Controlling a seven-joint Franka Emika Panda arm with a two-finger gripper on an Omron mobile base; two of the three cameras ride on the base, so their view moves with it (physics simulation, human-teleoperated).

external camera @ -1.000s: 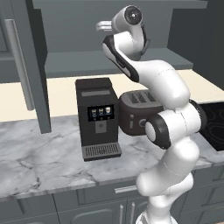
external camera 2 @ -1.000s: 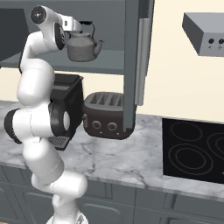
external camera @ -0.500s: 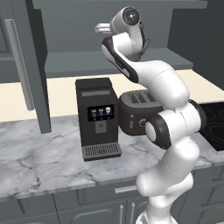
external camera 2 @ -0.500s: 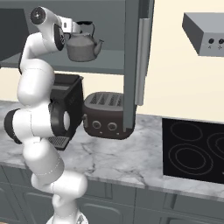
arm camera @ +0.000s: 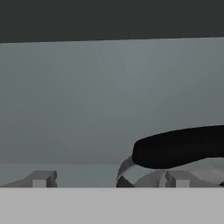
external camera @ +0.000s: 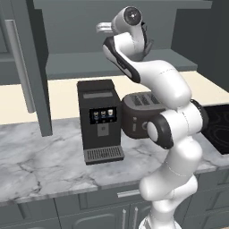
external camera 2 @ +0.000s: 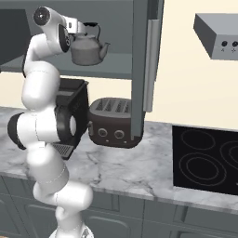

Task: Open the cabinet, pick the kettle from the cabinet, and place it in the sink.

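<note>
Reaching into the opened cabinet (external camera 2: 139, 69), the gripper (arm camera: 105, 177) stands with jaws spread wide and empty beside the kettle (external camera 2: 87, 48), which sits on the shelf ungrasped; door-opening looks done, while the grasp and transfer to the sink remain.

A grey marble bench (external camera 2: 125, 169) runs along a cream wall (external camera 2: 181, 79). Below it sit low grey base cabinets (external camera: 67, 210). At the bench's right end lies a black glass stovetop (external camera 2: 204, 160), with a grey range hood (external camera 2: 217, 33) on the wall above. Light is soft and even.
</note>
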